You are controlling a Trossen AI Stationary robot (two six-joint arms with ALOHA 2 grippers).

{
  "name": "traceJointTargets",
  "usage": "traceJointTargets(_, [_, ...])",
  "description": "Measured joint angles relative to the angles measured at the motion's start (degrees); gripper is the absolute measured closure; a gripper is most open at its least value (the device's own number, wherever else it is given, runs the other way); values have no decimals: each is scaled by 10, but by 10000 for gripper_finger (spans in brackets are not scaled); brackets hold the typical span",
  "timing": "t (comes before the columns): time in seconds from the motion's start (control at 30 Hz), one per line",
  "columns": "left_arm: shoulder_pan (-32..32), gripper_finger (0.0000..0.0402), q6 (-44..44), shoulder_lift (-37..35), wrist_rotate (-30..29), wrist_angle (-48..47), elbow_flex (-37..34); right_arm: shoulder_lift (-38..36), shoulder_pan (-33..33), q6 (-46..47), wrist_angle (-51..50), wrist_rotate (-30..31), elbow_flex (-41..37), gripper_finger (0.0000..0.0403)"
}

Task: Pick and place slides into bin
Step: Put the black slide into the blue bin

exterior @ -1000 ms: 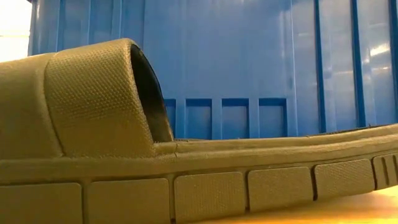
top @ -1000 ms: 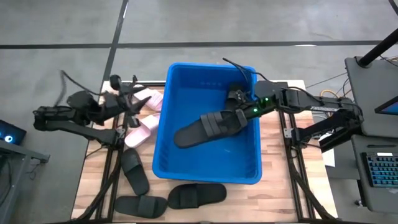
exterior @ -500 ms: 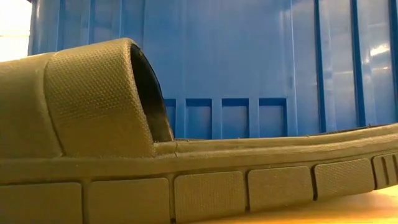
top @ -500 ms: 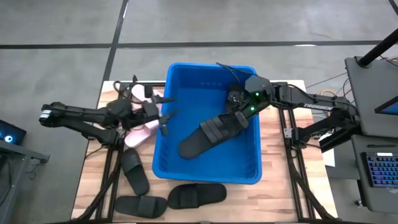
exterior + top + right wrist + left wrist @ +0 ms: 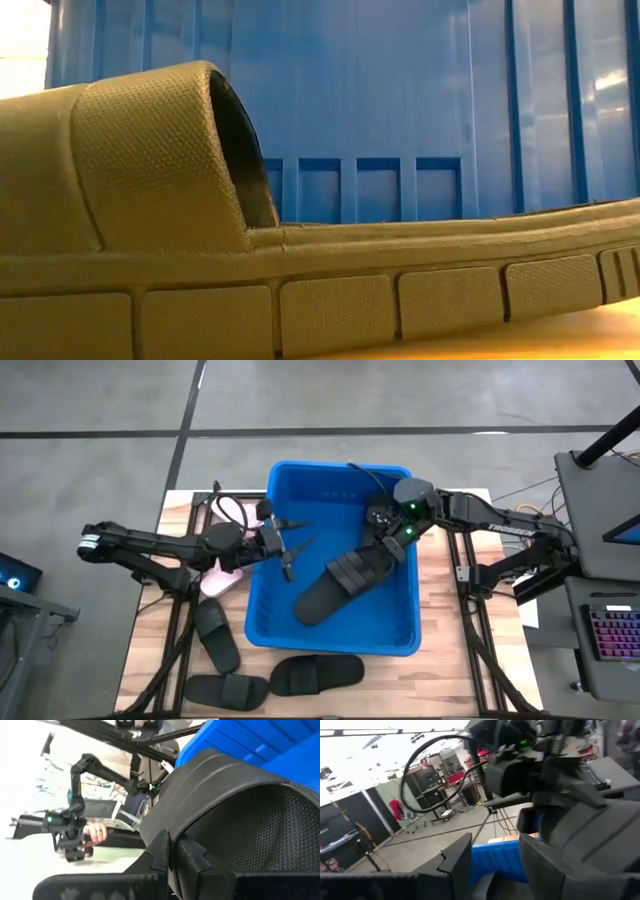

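The blue bin (image 5: 262, 560) stands mid-table. My right gripper (image 5: 388, 543) is above the bin's right part, shut on a black slide (image 5: 340, 582) that slants toward the bin's near left. My left gripper (image 5: 290, 548) is open and empty above the bin's left part; in its wrist view its fingers (image 5: 455, 865) frame the right arm and the held slide (image 5: 600, 835). Two pale pink slides (image 5: 222, 578) lie on the table left of the bin. Three black slides (image 5: 216, 635) (image 5: 225, 688) (image 5: 318, 674) lie flat near the front edge. My right gripper pinches the black slide between its two fingers (image 5: 162, 852) at its far right end, close beside the arched strap (image 5: 220, 775). The fingers come slanting down from the far right. The slide hangs tilted over the bin, free end (image 5: 303, 605) lowest; whether that end touches the bin's floor cannot be told.
The low view is filled by a black slide (image 5: 200, 250) close to the camera, with the bin's ribbed blue wall (image 5: 400, 100) behind it. Metal arm frames run along both table sides. A desk with a keyboard (image 5: 610, 640) stands off the right edge.
My left gripper has swept from above the pink slides toward the table's right, to over the bin's left part, open and empty. My right gripper has kept its hold; the black slide has swung, its free end moving toward the bin's near wall.
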Motion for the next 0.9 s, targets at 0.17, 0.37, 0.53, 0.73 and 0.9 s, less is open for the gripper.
traceJointTargets(0.17, [0, 253, 2, -5, 36, -43, -1, 3, -12, 13, 1, 29, 0, 391])
traceJointTargets(0.37, [-2, 253, 3, -30, 62, -118, -3, 9, -39, 16, 7, 53, 0, 391])
traceJointTargets(0.53, [-4, 253, 77, -31, 66, -123, -3, 25, -48, 18, 11, 46, 2, 391])
traceJointTargets(0.73, [-4, 253, 126, -10, 66, -124, -4, 36, -50, 29, 34, 37, 2, 391])
traceJointTargets(0.9, [-4, 253, 175, 8, 56, -123, -4, 37, -50, 45, 59, 33, 3, 391])
